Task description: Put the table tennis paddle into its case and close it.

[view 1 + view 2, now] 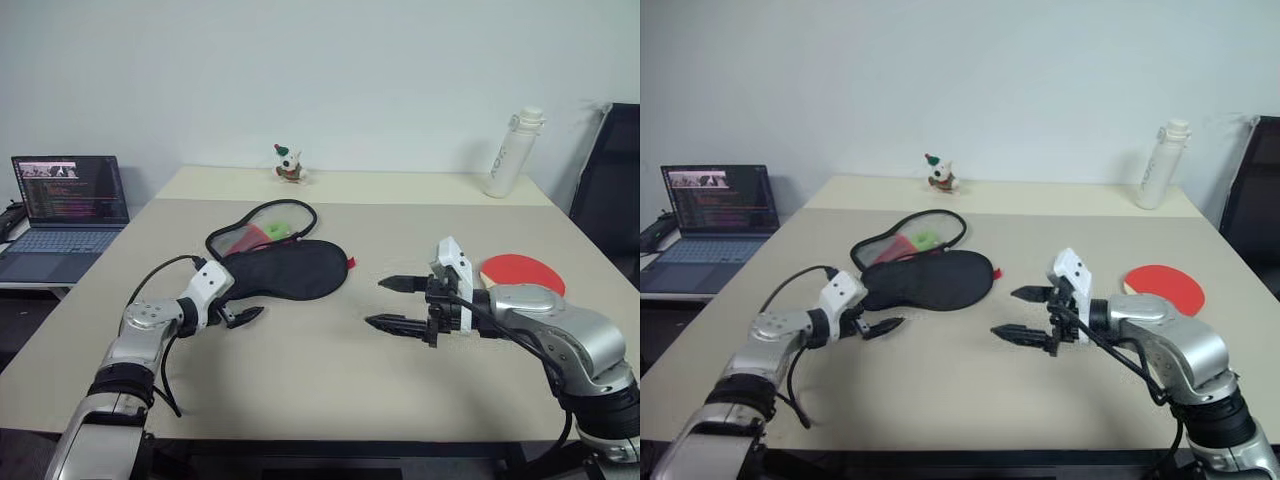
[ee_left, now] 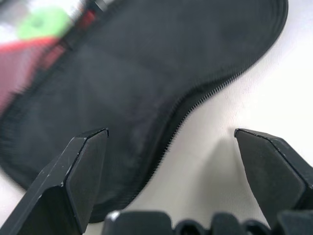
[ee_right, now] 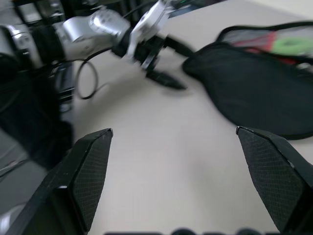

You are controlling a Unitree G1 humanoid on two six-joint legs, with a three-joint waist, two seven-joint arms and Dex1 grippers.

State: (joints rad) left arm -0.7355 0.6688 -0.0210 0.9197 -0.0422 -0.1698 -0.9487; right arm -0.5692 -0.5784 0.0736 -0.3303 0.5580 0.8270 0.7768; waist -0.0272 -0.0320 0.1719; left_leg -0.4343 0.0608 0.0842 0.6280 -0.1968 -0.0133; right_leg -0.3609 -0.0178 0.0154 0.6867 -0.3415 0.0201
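The case (image 1: 290, 268) lies unzipped at the table's middle left, its black half nearer me and its mesh half (image 1: 262, 230) folded back behind it. The table tennis paddle (image 1: 525, 270) lies red face up at the right, partly hidden behind my right arm. My left gripper (image 1: 243, 300) is open at the case's near left edge, and in the left wrist view the zipper rim (image 2: 195, 103) runs between its fingers (image 2: 73, 181). My right gripper (image 1: 375, 302) hovers open over bare table between case and paddle, pointing left toward the case (image 3: 254, 93).
A green ring (image 1: 275, 230) and something red sit under the mesh. A small toy figure (image 1: 289, 163) and a white bottle (image 1: 513, 152) stand at the table's far edge. A laptop (image 1: 70, 205) sits on a side desk to the left, and a black chair (image 1: 610, 190) at the right.
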